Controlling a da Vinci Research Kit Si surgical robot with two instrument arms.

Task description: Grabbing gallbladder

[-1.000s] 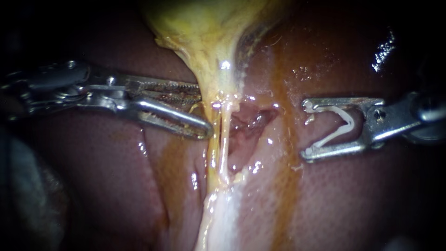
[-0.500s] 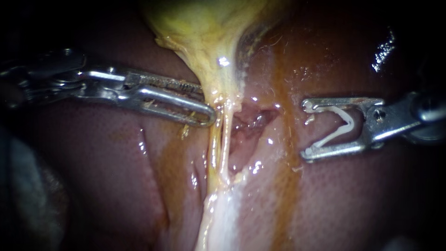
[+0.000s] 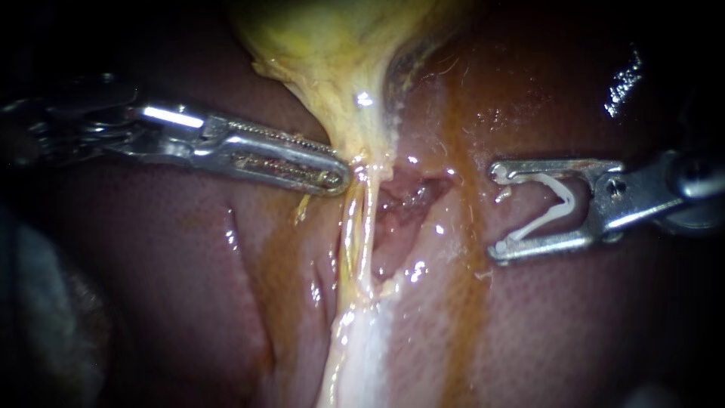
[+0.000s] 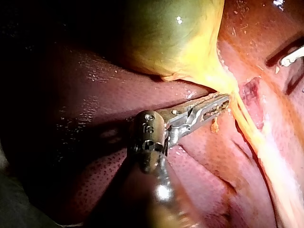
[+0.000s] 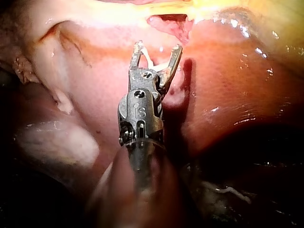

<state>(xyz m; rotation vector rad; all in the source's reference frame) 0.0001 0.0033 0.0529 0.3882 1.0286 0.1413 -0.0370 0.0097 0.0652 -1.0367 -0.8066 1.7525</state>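
The yellow gallbladder [image 3: 340, 53] narrows to a neck that runs on as pale strands [image 3: 359, 227] over the liver [image 3: 189, 287]. My left instrument [image 3: 340, 170] comes in from the left, and its jaws lie together with their tips pinching the left edge of the neck. The left wrist view shows those jaws [image 4: 223, 100] against the gallbladder [image 4: 175, 38] where it tapers. My right instrument [image 3: 495, 211] stays apart to the right, over the liver. A white V-shaped clip [image 3: 555, 204] is held between its spread jaws. It shows again in the right wrist view [image 5: 156, 47].
A raw reddish hollow [image 3: 404, 196] lies just right of the strands, between the two instruments. An orange-brown streak [image 3: 461, 302] runs down the liver. My right instrument's tip [image 4: 292, 54] shows beyond the neck in the left wrist view.
My left instrument's jaws, wide open a second ago, have come together at the gallbladder's neck, the lower jaw rising. The right instrument and its clip have not moved.
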